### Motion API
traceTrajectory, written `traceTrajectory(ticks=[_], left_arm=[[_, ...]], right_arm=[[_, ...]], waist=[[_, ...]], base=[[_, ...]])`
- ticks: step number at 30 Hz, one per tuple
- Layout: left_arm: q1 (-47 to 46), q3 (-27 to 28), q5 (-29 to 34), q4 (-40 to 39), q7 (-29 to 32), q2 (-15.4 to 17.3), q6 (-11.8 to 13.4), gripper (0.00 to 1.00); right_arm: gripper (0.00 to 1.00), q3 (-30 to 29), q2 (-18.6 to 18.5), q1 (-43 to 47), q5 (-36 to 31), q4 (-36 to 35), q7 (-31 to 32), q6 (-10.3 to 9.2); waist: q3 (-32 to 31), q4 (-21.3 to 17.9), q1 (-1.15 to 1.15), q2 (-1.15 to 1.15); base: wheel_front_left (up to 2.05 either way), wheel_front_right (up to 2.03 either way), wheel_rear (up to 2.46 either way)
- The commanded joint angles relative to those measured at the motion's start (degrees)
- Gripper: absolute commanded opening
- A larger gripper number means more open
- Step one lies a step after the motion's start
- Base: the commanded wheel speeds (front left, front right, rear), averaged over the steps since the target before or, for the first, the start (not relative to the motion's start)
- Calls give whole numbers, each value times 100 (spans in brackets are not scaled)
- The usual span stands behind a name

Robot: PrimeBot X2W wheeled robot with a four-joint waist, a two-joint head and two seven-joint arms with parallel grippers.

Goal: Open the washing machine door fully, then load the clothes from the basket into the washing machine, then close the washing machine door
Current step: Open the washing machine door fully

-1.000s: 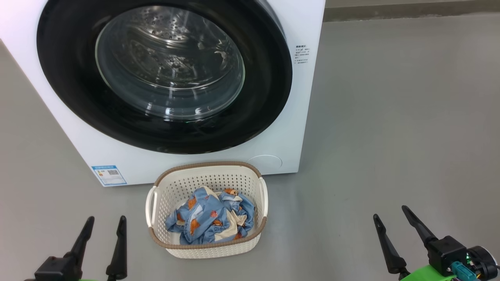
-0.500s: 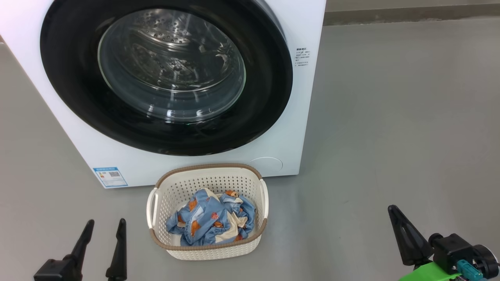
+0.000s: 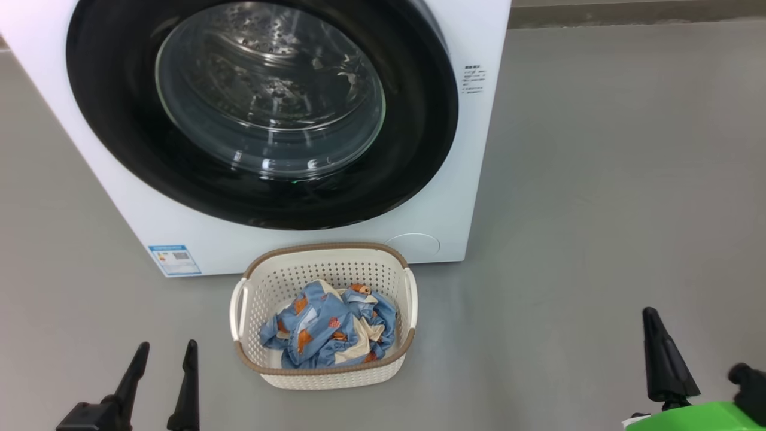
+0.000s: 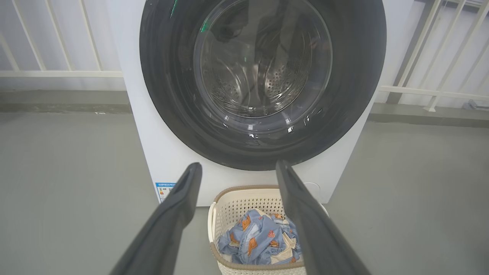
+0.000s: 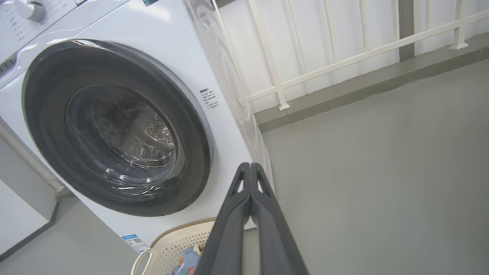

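The white washing machine (image 3: 299, 239) stands ahead with its black-rimmed round door (image 3: 263, 108) shut against the front; the steel drum shows through the glass. On the floor before it sits the cream basket (image 3: 326, 377), holding the light blue clothes (image 3: 329, 326) with orange prints. My left gripper (image 3: 166, 353) hangs open at the lower left, left of the basket, nothing between its fingers (image 4: 179, 206). My right gripper (image 3: 652, 320) is shut and empty at the lower right, well clear of the basket. In the right wrist view its fingers (image 5: 250, 170) are pressed together, pointing at the machine's right edge.
Grey floor (image 3: 598, 209) spreads wide to the right of the machine. A white railing (image 5: 344, 57) and wall run behind it. A blue label (image 3: 175, 259) sits low on the machine's front.
My right gripper has shut and drifted right and a little up. The camera has shifted slightly, so machine and basket sit a bit more to the right.
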Motion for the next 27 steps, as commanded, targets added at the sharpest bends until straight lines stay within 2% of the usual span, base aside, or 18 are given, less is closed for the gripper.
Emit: traceTrajectory(ticks=[1,9,12,21,27], left_arm=[[-105,158,-43,-158,-37,70,-9,100],[-74,89,-74,-153,-37,94,-9,100],[-86,58,-88,-166,-37,106,-9,100],[-183,1,-106,-275,-37,154,-9,100],[-237,-81,-118,-352,-37,245,-9,100]], right_arm=[[0,111,-30,-74,404,-109,-69,10],[0,-67,33,-53,2906,119,-69,10],[0,-116,-33,-30,3414,169,-69,10],[0,-212,-574,-161,5337,239,-69,10],[0,-224,-1105,-325,6033,380,13,10]], waist=[[27,54,0,0],[123,212,0,0],[162,256,0,0],[500,327,0,0],[765,374,0,0]], base=[[0,0,0],[0,0,0],[0,0,0],[0,0,0],[0,0,0]])
